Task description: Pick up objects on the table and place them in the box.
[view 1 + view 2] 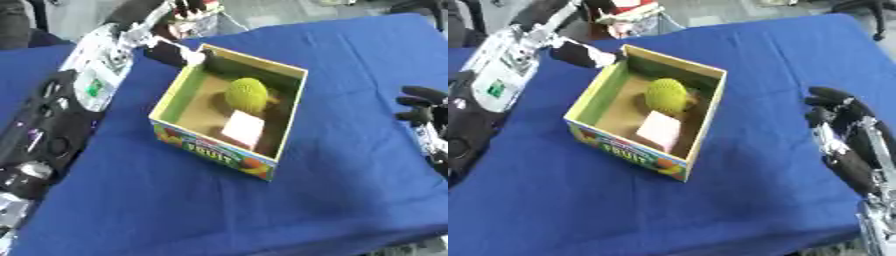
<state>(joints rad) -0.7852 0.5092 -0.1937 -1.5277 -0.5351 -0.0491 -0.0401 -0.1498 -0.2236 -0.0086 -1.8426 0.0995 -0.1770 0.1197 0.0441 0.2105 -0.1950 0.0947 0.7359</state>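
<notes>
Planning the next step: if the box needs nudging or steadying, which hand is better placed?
Probably left. The left hand is at the box's far corner; the right hand hovers at the right edge, well apart from it.

Blue tablecloth over the table, red-and-white clutter beyond its far edge
</notes>
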